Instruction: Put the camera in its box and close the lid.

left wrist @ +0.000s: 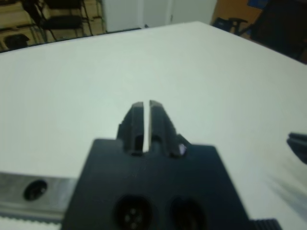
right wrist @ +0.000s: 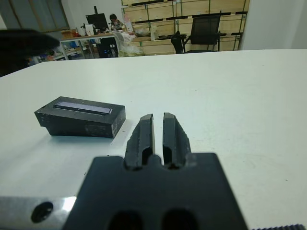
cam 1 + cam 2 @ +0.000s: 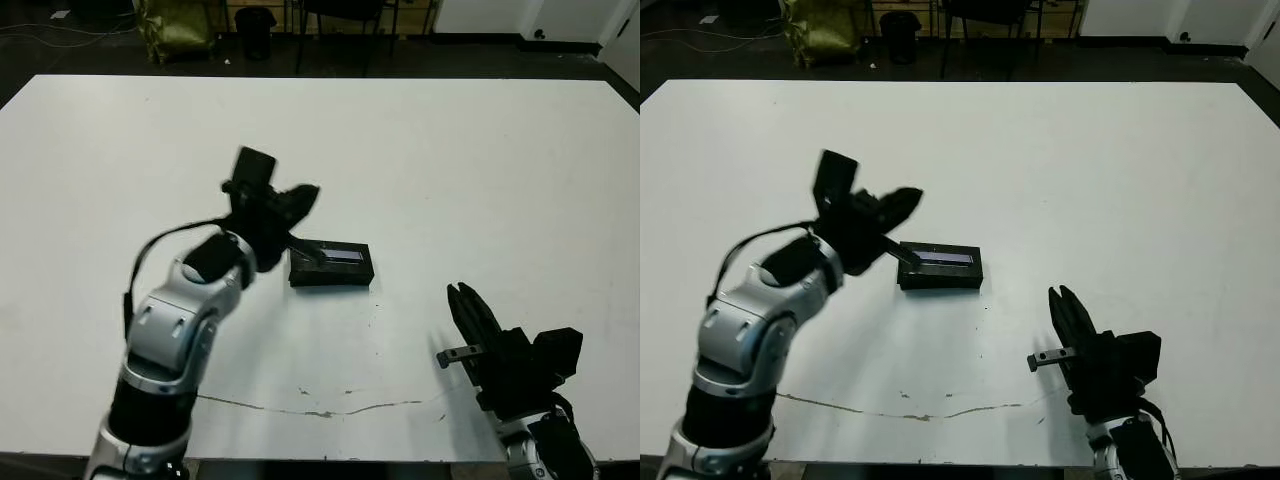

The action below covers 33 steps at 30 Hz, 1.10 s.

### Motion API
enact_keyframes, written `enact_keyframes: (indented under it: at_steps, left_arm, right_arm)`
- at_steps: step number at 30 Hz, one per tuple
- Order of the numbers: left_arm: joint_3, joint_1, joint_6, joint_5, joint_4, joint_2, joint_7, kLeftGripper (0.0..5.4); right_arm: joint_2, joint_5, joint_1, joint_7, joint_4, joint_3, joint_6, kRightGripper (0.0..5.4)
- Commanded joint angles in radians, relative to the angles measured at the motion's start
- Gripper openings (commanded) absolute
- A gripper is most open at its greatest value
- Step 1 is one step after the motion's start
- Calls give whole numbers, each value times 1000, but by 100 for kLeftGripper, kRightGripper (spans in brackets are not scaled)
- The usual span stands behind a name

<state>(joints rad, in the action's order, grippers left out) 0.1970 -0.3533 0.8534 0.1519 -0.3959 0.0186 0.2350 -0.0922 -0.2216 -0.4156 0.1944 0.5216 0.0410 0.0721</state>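
Sitting mid-table, your lid (image 3: 332,264) is on w/ silver stripe up; wide bare table (image 3: 480,170) on every side, edges far off. L gripper (image 3: 298,200) hovers just beside its left end, fingers pinched together, empty. R gripper (image 3: 466,302) clenched too, nearer you, well apart.

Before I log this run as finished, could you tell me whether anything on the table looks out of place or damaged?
One thing stands out. The lid sits askew, stripe up, near the table's middle, jutting past the base at its left end. Both grippers, left and right, are shut and empty. A thin crack-like line marks the table's near edge.
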Motion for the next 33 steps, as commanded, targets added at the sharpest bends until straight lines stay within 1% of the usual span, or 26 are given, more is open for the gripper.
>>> enact_keyframes:
  at_steps: [1,6,12,18,22,25,29,33]
  left_arm:
    - [38,57,-27,-13,38,-14,-25,1]
    - [88,109,-99,-37,75,-18,-48,1]
    - [123,136,-161,-85,116,8,-60,1]
    - [102,148,-214,-110,184,16,-61,1]
    - [84,160,-227,-117,211,17,-63,1]
    - [76,172,-225,-119,216,14,-67,1]
    - [65,198,-264,-115,230,15,-60,1]
    - [56,220,-276,-116,243,13,-62,1]
  right_arm:
    - [0,-3,-67,-8,-7,-3,17,0]
    - [-1,-22,-63,3,-14,-7,15,0]
    - [-11,-3,-71,-14,11,-5,33,0]
    - [-14,-6,-66,-14,18,-10,50,0]
    - [-11,-17,-62,-6,13,-16,52,0]
    - [-12,-10,-62,-5,9,-17,42,0]
    - [-10,-10,-64,-1,4,-17,31,0]
    - [-11,-19,-66,10,-2,-21,20,0]
